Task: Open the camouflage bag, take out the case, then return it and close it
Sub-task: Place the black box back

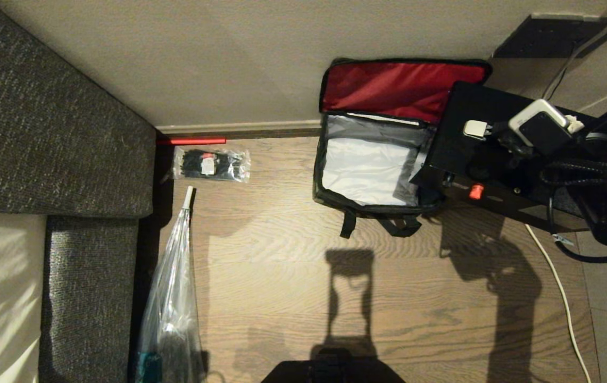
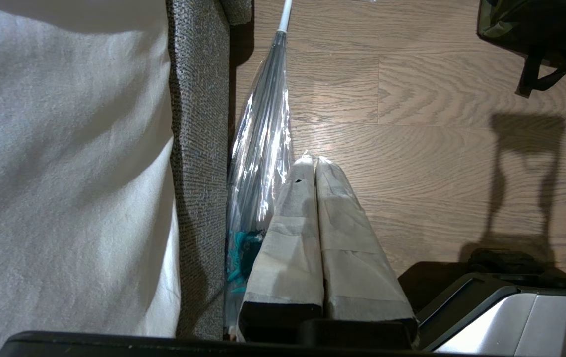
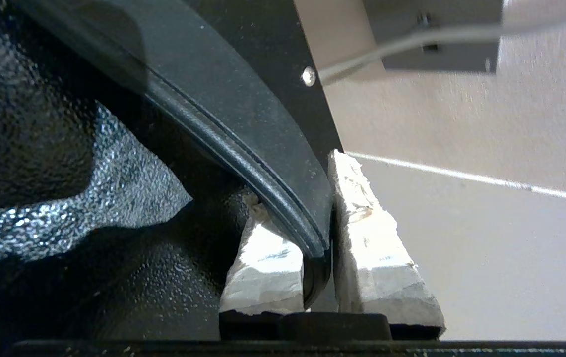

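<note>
Right pincer [image 3: 320, 233] clamped on the case's handle [image 3: 243, 134], holding the black case [image 1: 468, 159] at the frame's upper right, beside the open camouflage bag [image 1: 369, 205] on the floor [image 1: 292, 276]. Left pincer [image 2: 315, 166] together, low by the sofa [image 2: 198, 148].

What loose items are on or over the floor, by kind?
Bag: 1
Case: 1
Clear packet: 1
Red stick: 1
Umbrella: 1
Total: 5
</note>
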Available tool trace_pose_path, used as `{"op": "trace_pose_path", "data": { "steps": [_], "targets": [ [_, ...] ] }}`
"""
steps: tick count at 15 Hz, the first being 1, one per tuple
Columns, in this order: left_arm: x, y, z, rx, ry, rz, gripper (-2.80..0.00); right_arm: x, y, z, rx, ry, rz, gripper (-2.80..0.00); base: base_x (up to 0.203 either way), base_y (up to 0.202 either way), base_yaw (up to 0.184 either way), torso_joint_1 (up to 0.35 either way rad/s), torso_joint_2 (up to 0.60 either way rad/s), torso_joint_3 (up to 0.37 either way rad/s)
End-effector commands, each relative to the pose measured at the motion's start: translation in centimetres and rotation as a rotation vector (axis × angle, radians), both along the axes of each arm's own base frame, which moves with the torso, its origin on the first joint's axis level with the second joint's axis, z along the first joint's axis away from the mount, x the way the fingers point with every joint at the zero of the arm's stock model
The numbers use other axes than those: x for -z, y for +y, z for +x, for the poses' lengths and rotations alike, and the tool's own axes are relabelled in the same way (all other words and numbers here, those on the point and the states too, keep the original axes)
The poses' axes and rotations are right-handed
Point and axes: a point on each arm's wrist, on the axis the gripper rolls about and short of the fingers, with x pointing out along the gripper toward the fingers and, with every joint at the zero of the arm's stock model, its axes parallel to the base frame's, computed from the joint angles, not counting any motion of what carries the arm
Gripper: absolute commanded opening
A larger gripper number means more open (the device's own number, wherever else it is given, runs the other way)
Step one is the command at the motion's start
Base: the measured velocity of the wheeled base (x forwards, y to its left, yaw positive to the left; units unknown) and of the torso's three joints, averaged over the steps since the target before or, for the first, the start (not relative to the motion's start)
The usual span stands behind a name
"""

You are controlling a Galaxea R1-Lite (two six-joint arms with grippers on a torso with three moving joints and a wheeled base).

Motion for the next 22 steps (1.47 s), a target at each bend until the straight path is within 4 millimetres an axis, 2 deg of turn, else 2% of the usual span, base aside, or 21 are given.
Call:
{"op": "trace_pose_path", "data": {
  "steps": [1,14,22],
  "targets": [
    [0.0,0.0,0.0,-0.001,-0.001,-0.001,-2.8,0.0,1.1,0.6,-0.022,0.001,-0.001,-2.8,0.0,0.0,0.0,0.0,0.0,0.0],
    [0.0,0.0,0.0,-0.001,0.0,-0.001,-2.8,0.0,6.2,1.1,-0.151,0.035,-0.001,-2.8,0.0,0.0,0.0,0.0,0.0,0.0],
    [0.0,0.0,0.0,-0.001,-0.001,-0.001,-2.8,-0.9,9.8,1.8,-0.223,0.035,0.007,-2.8,0.0,0.0,0.0,0.0,0.0,0.0]
  ]
}}
